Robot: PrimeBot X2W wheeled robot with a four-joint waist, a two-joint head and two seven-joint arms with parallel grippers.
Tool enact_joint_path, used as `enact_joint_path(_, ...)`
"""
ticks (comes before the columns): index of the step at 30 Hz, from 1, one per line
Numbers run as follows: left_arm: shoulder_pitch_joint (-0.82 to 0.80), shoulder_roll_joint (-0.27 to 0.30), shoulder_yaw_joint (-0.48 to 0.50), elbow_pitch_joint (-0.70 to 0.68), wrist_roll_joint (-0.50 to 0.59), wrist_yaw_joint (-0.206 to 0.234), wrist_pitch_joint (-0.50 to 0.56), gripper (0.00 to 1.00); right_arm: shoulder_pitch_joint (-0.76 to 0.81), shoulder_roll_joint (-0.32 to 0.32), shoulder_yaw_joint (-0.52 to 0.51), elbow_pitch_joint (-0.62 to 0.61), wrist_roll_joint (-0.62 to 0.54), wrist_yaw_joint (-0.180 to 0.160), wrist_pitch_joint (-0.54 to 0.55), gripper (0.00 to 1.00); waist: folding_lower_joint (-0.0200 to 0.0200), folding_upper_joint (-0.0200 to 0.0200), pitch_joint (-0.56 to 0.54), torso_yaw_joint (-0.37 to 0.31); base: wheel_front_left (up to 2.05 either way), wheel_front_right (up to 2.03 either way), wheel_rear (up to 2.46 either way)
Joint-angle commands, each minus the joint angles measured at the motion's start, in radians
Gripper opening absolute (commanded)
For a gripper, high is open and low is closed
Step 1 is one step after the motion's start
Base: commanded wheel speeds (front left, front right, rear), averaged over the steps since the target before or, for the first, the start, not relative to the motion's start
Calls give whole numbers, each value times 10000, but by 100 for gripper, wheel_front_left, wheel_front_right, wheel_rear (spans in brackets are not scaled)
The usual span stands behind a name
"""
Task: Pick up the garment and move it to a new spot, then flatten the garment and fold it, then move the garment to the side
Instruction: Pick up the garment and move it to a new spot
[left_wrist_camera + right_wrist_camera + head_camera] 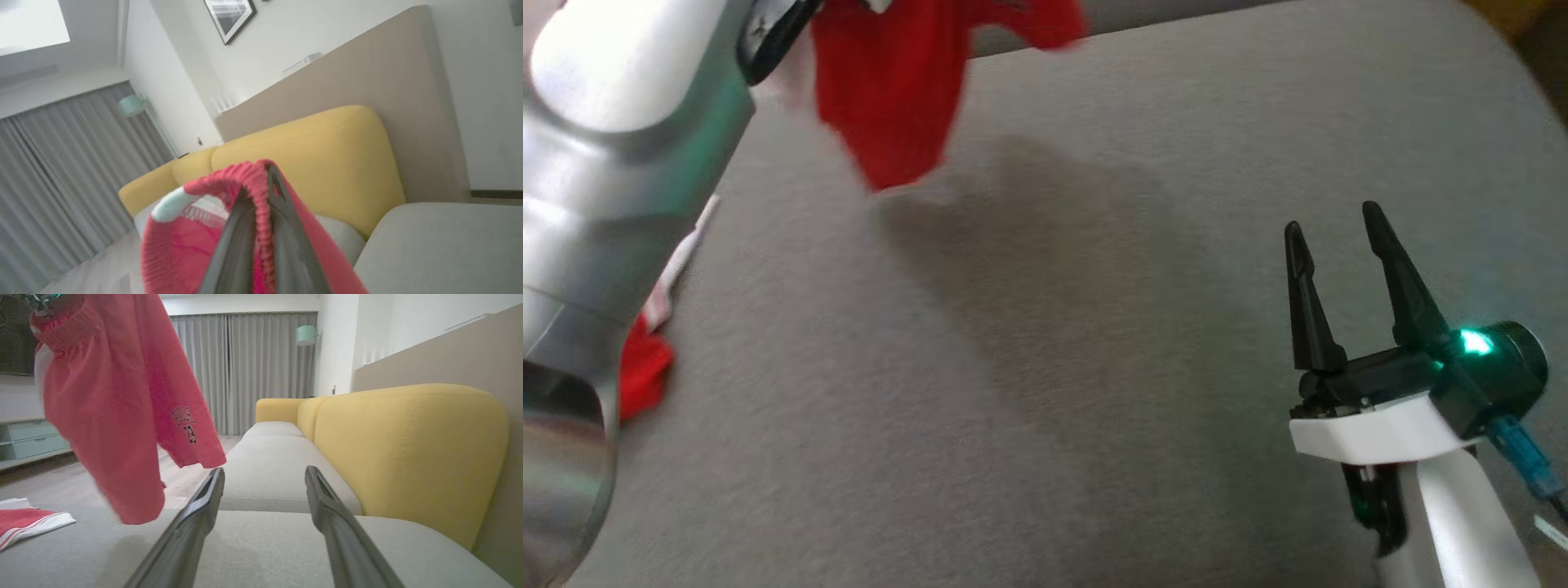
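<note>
While left gripper [257, 185] clamps red shorts [114, 396] aloft, right gripper [1333, 219] gapes; folded red-white garment [28, 522] lies on grey cushion [1045, 367].

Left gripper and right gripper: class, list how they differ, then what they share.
The left gripper is shut on the waistband of the red garment; the right gripper is open. The left gripper holds the garment aloft; the right gripper holds nothing, above the grey cushion. Both have long dark fingers.
</note>
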Motion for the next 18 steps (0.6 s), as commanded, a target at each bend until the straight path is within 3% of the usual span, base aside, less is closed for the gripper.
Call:
enact_joint_path(1,-923,316,151,-308,-97,18,-174,0,-219,59,219,-392,111,67,-13,100,2,-1,-130,-863,0,0,0)
enact_joint_path(6,-540,31,-733,-393,-517,18,-851,0,-250,60,88,-508,349,67,-13,100,2,-1,177,-1201,0,0,0)
enact_joint_path(12,2292,-91,-2105,-556,-420,53,-2511,0,-199,61,-60,-569,468,67,-13,100,2,-1,478,-1213,0,0,0)
enact_joint_path(18,5989,-699,-1965,-1126,265,1026,-2761,0,10,61,-317,-505,251,67,-13,100,2,-1,515,-737,0,0,0)
